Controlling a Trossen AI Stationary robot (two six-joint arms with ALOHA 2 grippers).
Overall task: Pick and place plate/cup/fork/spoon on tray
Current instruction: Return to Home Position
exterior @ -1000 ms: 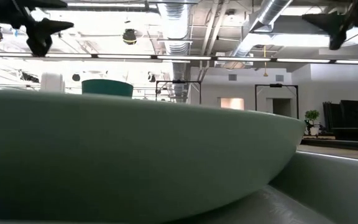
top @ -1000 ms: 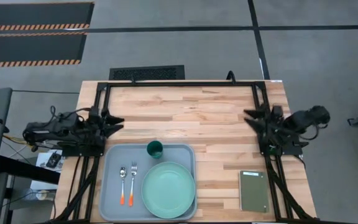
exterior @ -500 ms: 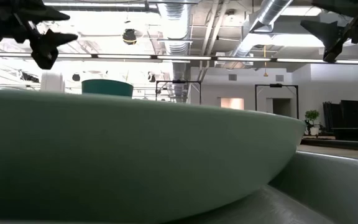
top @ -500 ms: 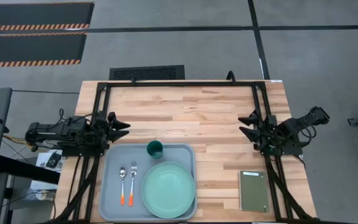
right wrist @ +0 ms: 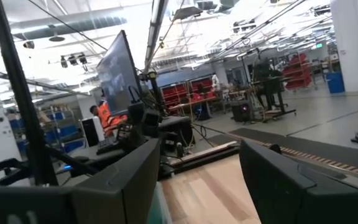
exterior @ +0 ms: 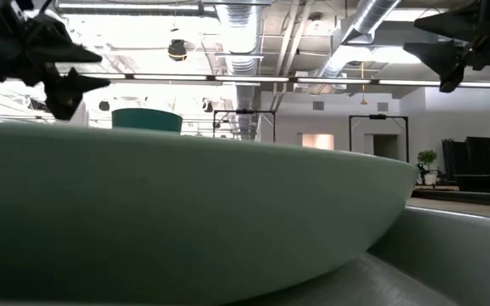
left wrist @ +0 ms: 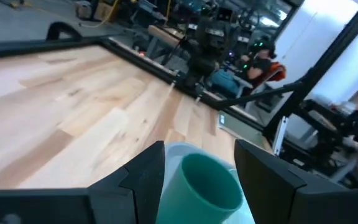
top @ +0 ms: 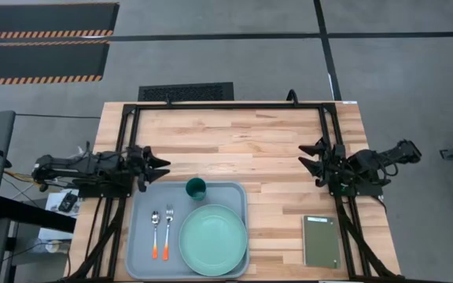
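A pale wooden table inside a black frame is standing on a grey floor. The tray is lying at the table's near edge, left of centre, with its long axis running left to right.

On it the plate is filling the right half. The cup is standing upright just beyond the plate's far-left rim, by the tray's far edge. The spoon and the fork are lying side by side in the left half, spoon to the left. Their long axes are running near to far, with the orange tips pointing toward the near edge and the bowl and prongs pointing toward the far edge.

The left gripper is hovering just beyond the tray's far-left corner, pointing toward the table's middle. Its fingers are part open and gripping nothing; the left wrist view is framing the cup between them, farther off. The right gripper is hovering over bare wood at the right side, pointing toward the middle, its fingers also part open and holding nothing.

A small dark green pad is lying near the right near corner, well apart from the tray.
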